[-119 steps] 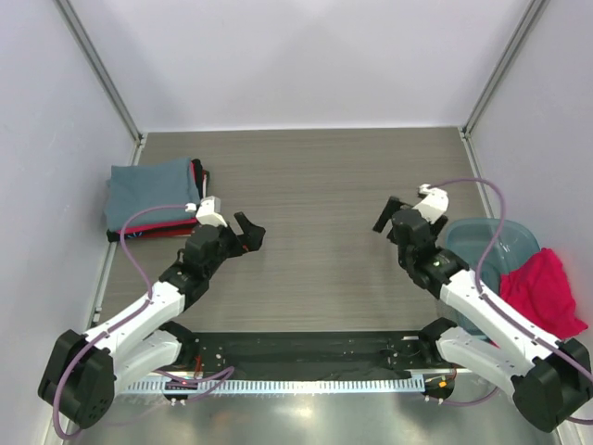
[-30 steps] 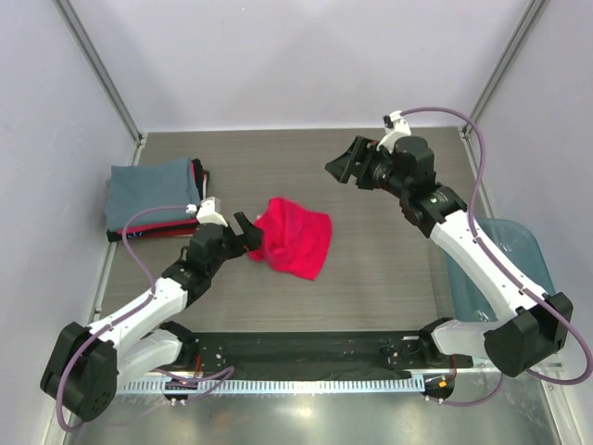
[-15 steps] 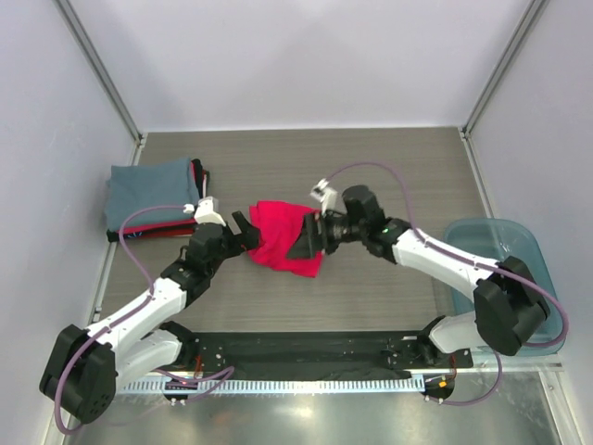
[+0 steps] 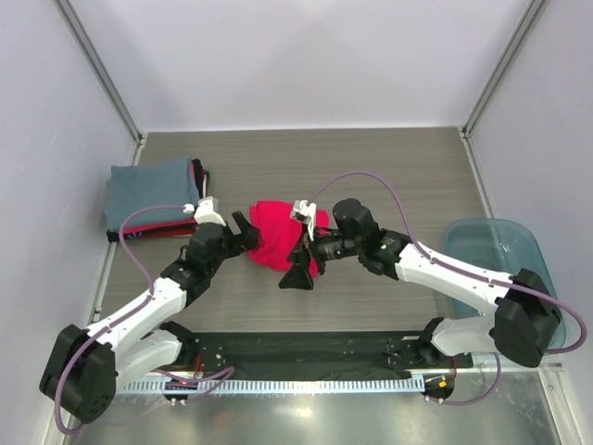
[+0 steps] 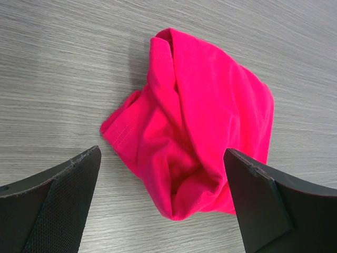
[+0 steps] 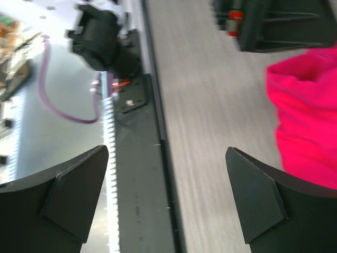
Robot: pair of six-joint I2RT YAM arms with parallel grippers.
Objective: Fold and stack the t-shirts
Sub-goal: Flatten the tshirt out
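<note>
One crumpled red-pink tee (image 4: pixel 276 229) lies near the middle of the desk (image 4: pixel 371 176), bunched into a rough oblong. In the left wrist view its long axis runs from the far end down toward the camera, leaning slightly to the right, with a stitched hem on its left side. Which end is the neck I cannot tell.

The left gripper (image 4: pixel 249 231) sits just at the bundle's left edge, jaws spread wide and holding nothing. The right gripper (image 4: pixel 300 263) is at its near-right side, jaws also wide apart and empty.

One folded stack (image 4: pixel 148 190) rests at the desk's left edge. A blue-grey tee lies on top, with red and dark edges beneath; the exact count is unclear.

One teal tub (image 4: pixel 505 246) stands at the right edge.
</note>
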